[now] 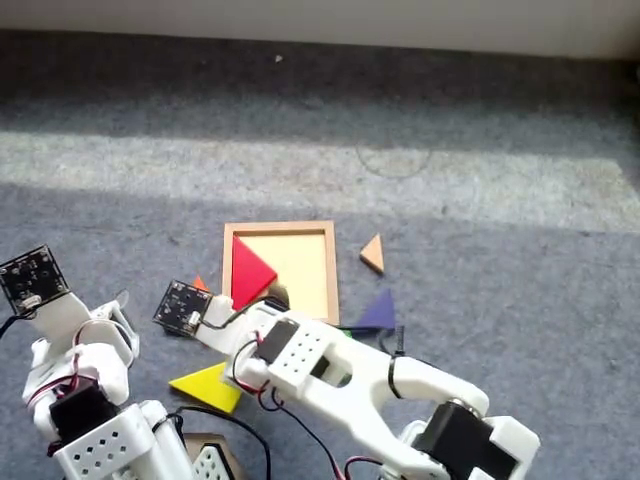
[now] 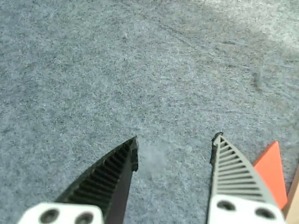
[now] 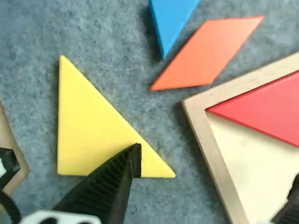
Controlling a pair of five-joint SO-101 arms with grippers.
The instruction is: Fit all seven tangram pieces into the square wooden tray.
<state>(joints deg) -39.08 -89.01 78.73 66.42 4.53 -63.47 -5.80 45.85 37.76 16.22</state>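
At the middle of the grey felt bench (image 1: 450,150), a square wooden tray (image 1: 280,228) with a pale rim and cream floor; inside it, against the wall at the left of the high view, a large red triangle (image 1: 248,272) lying flat, most of the floor bare beside it; just outside the tray's near left corner, an orange parallelogram (image 3: 208,52) and beside it a blue triangle (image 3: 170,16), a thin strip of felt between the two; nearer the arms, a large yellow triangle (image 1: 208,388), flat on the felt and apart from the tray; off the tray's right wall, a small tan triangle (image 1: 373,253); nearer the right arm, a purple triangle (image 1: 378,312). Right jaws spread wide, pinching nothing, one dark ridged finger (image 3: 105,191) above the yellow triangle's edge, the other at the tray. Left jaws spread too, gripping nothing, held well above the grey felt, the orange parallelogram just beside one fingertip (image 2: 233,172). Beyond the tray's far rim, a broad stretch of felt banded with sunlight.
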